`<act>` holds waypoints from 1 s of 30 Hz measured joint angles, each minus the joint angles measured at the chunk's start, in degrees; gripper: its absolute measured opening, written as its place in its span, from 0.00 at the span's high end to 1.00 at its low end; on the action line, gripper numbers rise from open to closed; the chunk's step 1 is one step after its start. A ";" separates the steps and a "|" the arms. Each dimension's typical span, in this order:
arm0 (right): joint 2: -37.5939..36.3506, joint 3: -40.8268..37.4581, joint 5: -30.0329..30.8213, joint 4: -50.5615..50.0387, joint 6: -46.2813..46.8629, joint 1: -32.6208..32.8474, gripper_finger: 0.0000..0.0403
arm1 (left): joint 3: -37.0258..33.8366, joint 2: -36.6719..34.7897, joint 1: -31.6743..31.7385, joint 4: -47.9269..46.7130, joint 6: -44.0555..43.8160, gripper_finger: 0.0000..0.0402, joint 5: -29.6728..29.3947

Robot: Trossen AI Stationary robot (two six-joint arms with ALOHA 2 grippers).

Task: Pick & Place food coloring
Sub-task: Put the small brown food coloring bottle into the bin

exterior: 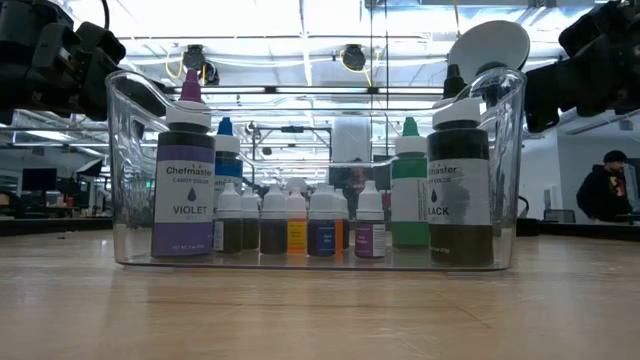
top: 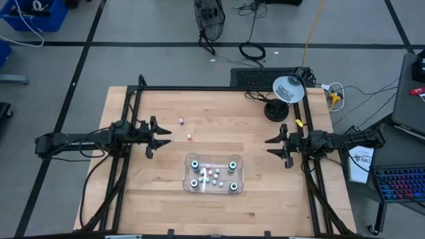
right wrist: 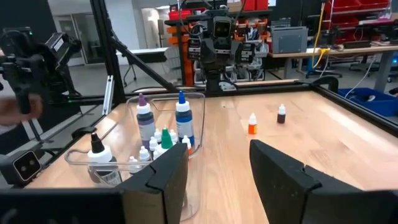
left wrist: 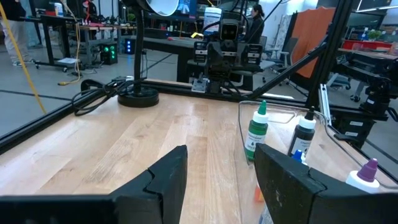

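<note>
Food coloring bottles (top: 213, 176) stand upright inside the clear tray (top: 188, 160) near the table's front middle, four large ones at its corners and small ones clustered between, while two small bottles (top: 184, 129) sit apart on the bare wood behind it toward the left. Left gripper (top: 161, 135) and right gripper (top: 272, 147) hover at either side of the table (top: 219, 106), facing inward, fingers parted and holding nothing.

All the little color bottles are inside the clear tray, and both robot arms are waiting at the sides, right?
Not all. Two small bottles stand on the table outside the clear tray, as the high view shows. Both arms do wait at the sides.
</note>
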 joint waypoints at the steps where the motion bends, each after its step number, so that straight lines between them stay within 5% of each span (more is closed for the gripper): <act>1: 0.00 0.00 0.00 0.04 0.04 0.00 0.60 | 0.00 0.00 0.00 0.00 0.03 0.54 0.00; 15: 0.00 0.00 0.11 0.21 0.04 -0.02 0.60 | -0.02 -0.02 -0.04 13.23 -1.10 0.54 0.35; 24: 0.00 -0.02 0.16 0.26 0.02 0.00 0.60 | 0.45 3.03 -0.11 9.73 -0.03 0.54 -1.89; 27: 0.00 -0.02 0.20 0.36 0.04 -0.02 0.60 | 6.55 6.82 0.66 0.66 -4.41 0.54 -13.62; 30: 0.00 -0.02 0.20 0.36 0.04 0.00 0.60 | 18.49 14.37 3.29 -23.19 -7.49 0.54 -20.41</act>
